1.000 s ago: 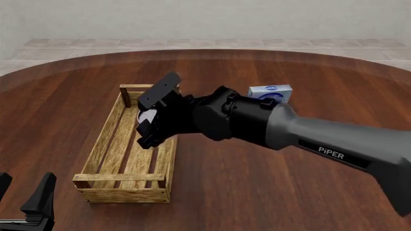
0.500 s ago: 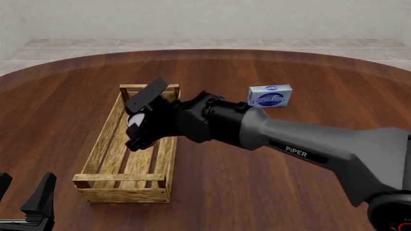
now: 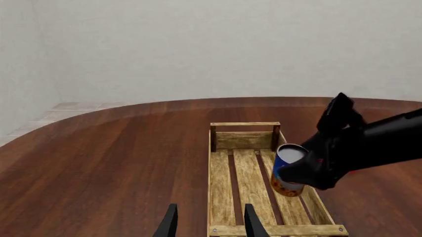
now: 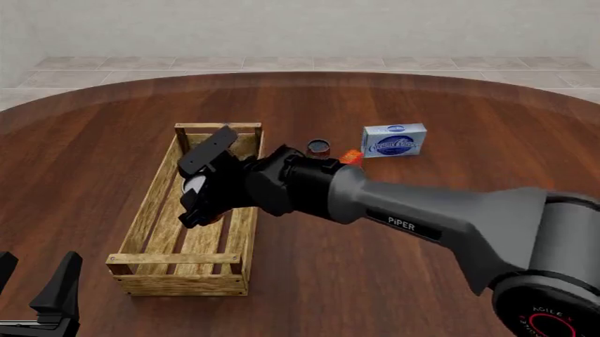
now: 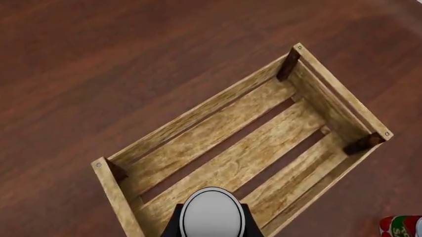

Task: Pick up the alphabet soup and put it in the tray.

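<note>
While right pincer (image 4: 199, 191) grips alphabet soup (image 3: 288, 170) tilted above tray (image 4: 150, 210) | tray holds nothing | left pincer (image 3: 207, 223) agape, unladen

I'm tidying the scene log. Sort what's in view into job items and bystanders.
Job items: the alphabet soup, held in the right gripper over the tray.

Bystanders: the blue box; the dark-topped can beside it; the left gripper, idle at the table's near edge.
</note>
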{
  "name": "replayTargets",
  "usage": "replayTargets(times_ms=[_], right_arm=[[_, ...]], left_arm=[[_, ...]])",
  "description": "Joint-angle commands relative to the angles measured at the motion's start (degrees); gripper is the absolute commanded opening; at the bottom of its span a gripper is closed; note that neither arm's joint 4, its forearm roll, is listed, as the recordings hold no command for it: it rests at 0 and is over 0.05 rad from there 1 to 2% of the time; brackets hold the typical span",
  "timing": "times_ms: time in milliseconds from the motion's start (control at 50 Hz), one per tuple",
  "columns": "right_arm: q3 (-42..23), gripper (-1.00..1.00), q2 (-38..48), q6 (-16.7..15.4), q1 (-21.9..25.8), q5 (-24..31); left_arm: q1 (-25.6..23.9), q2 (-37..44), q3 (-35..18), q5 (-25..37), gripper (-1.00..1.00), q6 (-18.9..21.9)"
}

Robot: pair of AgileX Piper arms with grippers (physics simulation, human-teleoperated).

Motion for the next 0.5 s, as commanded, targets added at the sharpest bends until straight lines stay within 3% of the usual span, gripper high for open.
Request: replayTargets(times_ms=[20, 500], right_arm=[[-0.92, -1.0, 1.03, 1.53, -0.14, -0.44], [-2.02, -1.0, 4.18, 2.6, -0.34, -1.36]], left_arm=[[0.1, -0.14, -0.04, 0.15, 1.0, 0.0], [0.1, -0.14, -0.04, 0.15, 1.0, 0.02]])
